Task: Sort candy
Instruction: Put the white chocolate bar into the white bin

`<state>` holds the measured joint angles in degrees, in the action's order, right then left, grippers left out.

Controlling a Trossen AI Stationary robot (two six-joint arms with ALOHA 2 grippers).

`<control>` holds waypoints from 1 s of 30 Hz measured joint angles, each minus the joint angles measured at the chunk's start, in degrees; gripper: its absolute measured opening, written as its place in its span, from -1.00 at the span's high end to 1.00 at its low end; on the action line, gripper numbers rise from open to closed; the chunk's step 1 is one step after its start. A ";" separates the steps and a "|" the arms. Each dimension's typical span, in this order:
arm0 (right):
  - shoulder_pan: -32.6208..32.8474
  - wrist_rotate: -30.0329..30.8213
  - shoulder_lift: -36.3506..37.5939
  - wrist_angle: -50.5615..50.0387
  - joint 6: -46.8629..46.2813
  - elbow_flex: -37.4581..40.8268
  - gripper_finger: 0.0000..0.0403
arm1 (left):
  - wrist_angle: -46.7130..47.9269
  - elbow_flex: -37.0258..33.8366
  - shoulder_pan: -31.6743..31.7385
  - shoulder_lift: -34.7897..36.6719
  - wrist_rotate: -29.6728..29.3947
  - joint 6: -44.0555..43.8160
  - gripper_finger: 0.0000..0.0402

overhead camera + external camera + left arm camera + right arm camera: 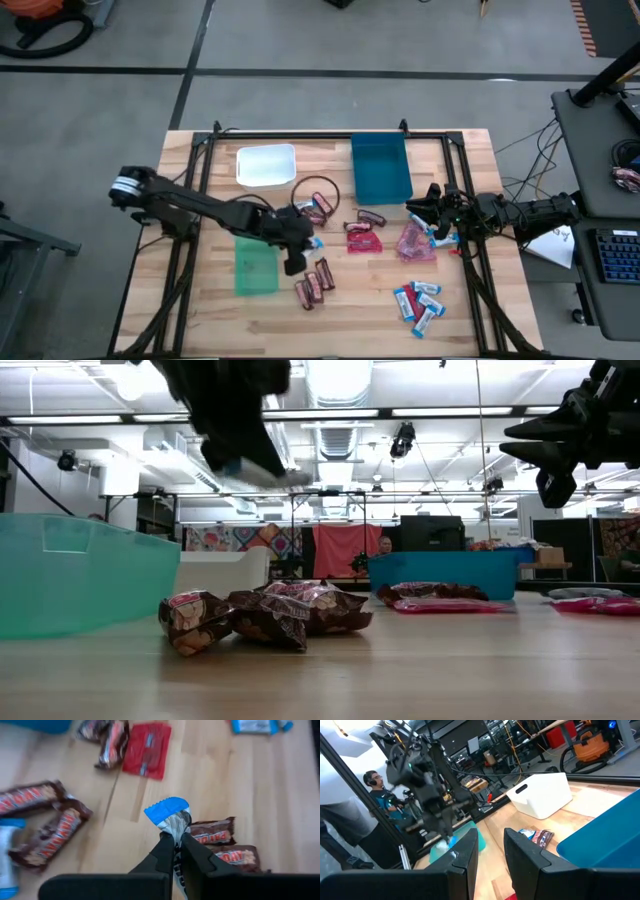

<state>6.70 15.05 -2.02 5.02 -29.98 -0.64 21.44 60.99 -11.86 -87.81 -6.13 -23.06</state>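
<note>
Your count from the high view: three bins on the table (200, 320), a white bin (266, 165) and a blue bin (380, 167) at the far side, a green bin (255, 267) nearer the front left. Blue-and-white mini bars (420, 303): roughly four or five in a loose cluster at the front right, hard to separate. Dark brown mini bars (314, 285): about three just right of the green bin, more near the table's middle (317, 209), count uncertain where the left arm overlaps them. Red/pink crinkly packets (364, 238): one stack at centre and a pink heap (414, 243) beside the right arm, individual pieces not separable. Your left end effector (176, 847) has its fingers pinched together on one blue-and-white bar (168, 813), blue crimped end sticking out past the tips, lifted clear of the wood above two brown bars (213, 832). In the high view that left arm reaches diagonally from the left edge to the table's centre, wrist just right of the green bin (293, 240). In the low view it hangs at the top left, body cut off by the frame (235, 415). Your right end effector (490, 850) waits at the right side just beside the blue bin, raised, fingers standing a little apart with nothing between them. A person sits in the room beyond the table (377, 787), partly hidden behind the left arm.
</note>
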 joint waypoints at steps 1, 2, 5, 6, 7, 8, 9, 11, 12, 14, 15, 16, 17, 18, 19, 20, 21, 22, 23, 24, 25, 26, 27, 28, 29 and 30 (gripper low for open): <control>0.00 0.00 0.00 0.02 0.00 0.00 0.57 | 0.75 0.00 0.22 1.41 -0.06 0.56 1.00; 0.00 0.00 0.00 0.04 -0.02 0.00 0.57 | 1.57 0.00 0.47 2.97 -0.46 1.16 1.00; 0.02 0.00 -0.02 0.92 -0.04 0.01 0.57 | 5.26 0.00 1.30 7.72 -3.05 3.41 1.00; 0.01 0.00 -0.02 1.35 -0.04 0.02 0.57 | 6.68 0.00 1.68 9.23 -3.98 4.06 1.00; 0.02 0.01 -0.02 1.94 -0.05 0.01 0.57 | 8.23 0.00 2.11 10.69 -4.95 4.82 1.00; 0.02 0.00 -0.02 2.65 -0.07 0.02 0.57 | 9.69 0.00 2.62 12.11 -6.02 5.64 1.00; 0.02 0.00 -0.02 3.42 -0.06 0.00 0.57 | 11.28 0.00 3.24 13.52 -7.18 6.60 1.00; 0.02 0.00 -0.02 4.42 -0.04 0.00 0.57 | 14.65 0.02 4.91 15.91 -10.52 8.87 1.00; 0.02 0.00 -0.02 4.68 -0.04 0.00 0.57 | 16.42 0.02 6.19 16.84 -12.57 9.70 1.00; 0.02 0.00 -0.02 4.76 -0.04 0.02 0.57 | 19.27 0.02 9.54 18.33 -16.57 10.65 1.00; 0.02 0.02 -0.02 4.74 -0.04 0.01 0.57 | 20.37 0.02 11.74 18.86 -17.88 11.11 1.00; 0.02 0.02 -0.02 4.74 -0.04 0.00 0.57 | 21.30 0.02 14.14 19.21 -18.68 11.64 1.00; 0.02 0.02 -0.02 4.76 -0.04 0.02 0.57 | 22.01 0.02 16.72 19.37 -18.88 11.93 1.00; 0.02 0.02 -0.02 4.75 -0.04 0.00 0.57 | 22.40 0.00 19.57 19.34 -18.87 11.81 1.00; 0.02 0.02 -0.02 4.74 -0.04 0.00 0.57 | 22.54 -0.01 22.58 19.05 -18.86 10.87 1.00; 0.02 0.02 -0.02 4.76 -0.04 0.02 0.57 | 22.62 -0.10 25.59 18.58 -18.87 9.37 1.00; 0.02 0.02 -0.02 4.76 -0.04 0.00 0.57 | 22.87 -0.28 28.32 17.99 -18.88 8.16 1.00; 0.02 0.02 -0.02 4.76 -0.04 0.00 0.57 | 23.39 -0.65 31.19 17.19 -18.98 7.61 1.00; 0.02 0.02 -0.02 4.76 -0.04 0.01 0.57 | 23.66 -1.20 33.59 16.37 -19.04 7.45 1.00; 0.02 0.02 -0.03 4.75 -0.04 0.00 0.57 | 23.66 -1.76 35.58 15.48 -19.01 7.64 1.00; 0.02 0.02 -0.04 4.74 -0.04 0.00 0.57 | 23.62 -2.28 37.39 14.55 -18.79 8.43 1.00; 0.02 0.03 -0.04 4.74 -0.04 0.00 0.57 | 23.63 -2.78 39.12 13.63 -18.52 9.36 1.00; 0.02 0.02 -0.04 4.74 -0.04 0.01 0.57 | 23.63 -3.21 40.80 12.76 -18.37 10.18 1.00; 0.02 0.02 -0.04 4.74 -0.04 0.01 0.57 | 23.61 -3.56 42.32 11.89 -18.39 10.77 1.00; 0.02 0.03 -0.04 4.74 -0.04 0.02 0.57 | 23.56 -3.77 43.54 10.98 -18.41 11.19 1.00; 0.02 0.02 -0.04 4.73 -0.04 0.02 0.57 | 23.53 -3.90 44.55 10.04 -18.45 11.48 1.00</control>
<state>6.72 15.07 -2.07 9.75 -30.02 -0.63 44.97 57.10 32.70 -77.77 -24.58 -11.59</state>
